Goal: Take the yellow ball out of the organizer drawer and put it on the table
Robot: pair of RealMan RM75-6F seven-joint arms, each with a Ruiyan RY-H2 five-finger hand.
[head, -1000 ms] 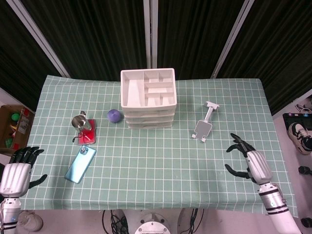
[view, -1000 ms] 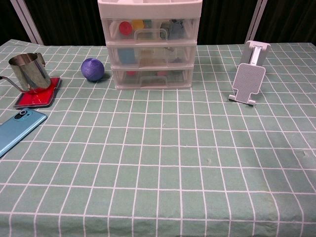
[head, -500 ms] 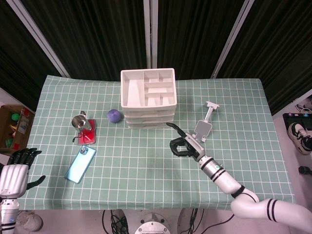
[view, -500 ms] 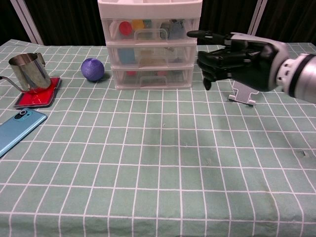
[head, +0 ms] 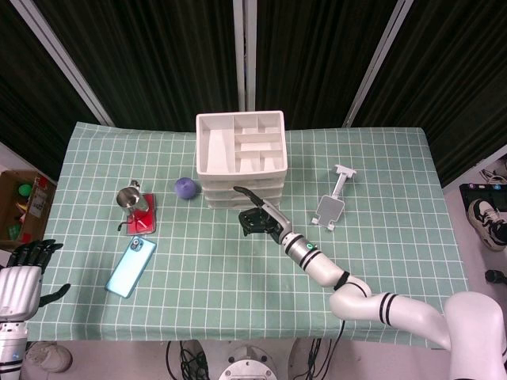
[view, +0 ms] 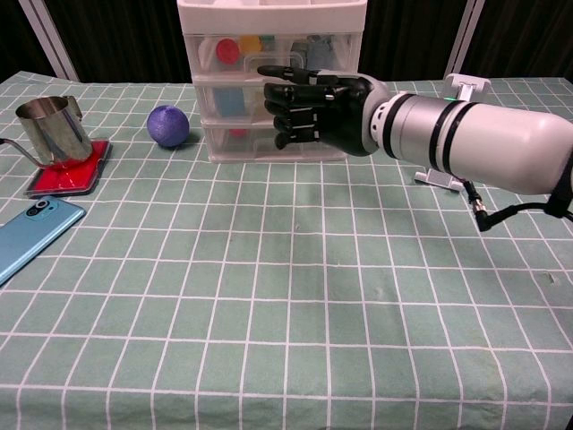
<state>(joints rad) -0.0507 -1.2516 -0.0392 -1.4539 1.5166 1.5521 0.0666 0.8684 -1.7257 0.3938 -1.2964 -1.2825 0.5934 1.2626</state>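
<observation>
The white three-drawer organizer point(head: 240, 162) stands at the back middle of the table. Its clear top drawer point(view: 269, 52) is closed, and the yellow ball point(view: 250, 43) shows through the front beside a red object. My right hand point(view: 309, 106) hovers just in front of the upper drawers, holding nothing, with its fingers curled in and one digit stretched toward the top drawer's handle. The head view puts this right hand point(head: 257, 215) close to the organizer's front; I cannot tell if it touches. Off the table's near left corner, my left hand point(head: 24, 279) hangs with fingers spread and empty.
A purple ball point(view: 167, 125) lies left of the organizer. Further left a steel cup point(view: 54, 130) sits on a red pad point(view: 67, 172), with a blue phone point(view: 36, 233) nearer the front. A white phone stand point(view: 452, 148) stands to the right, behind my forearm.
My right arm swept from the table's right side leftward across the front of the phone stand to the organizer's front, its fingers curling in. The left hand shifted slightly.
</observation>
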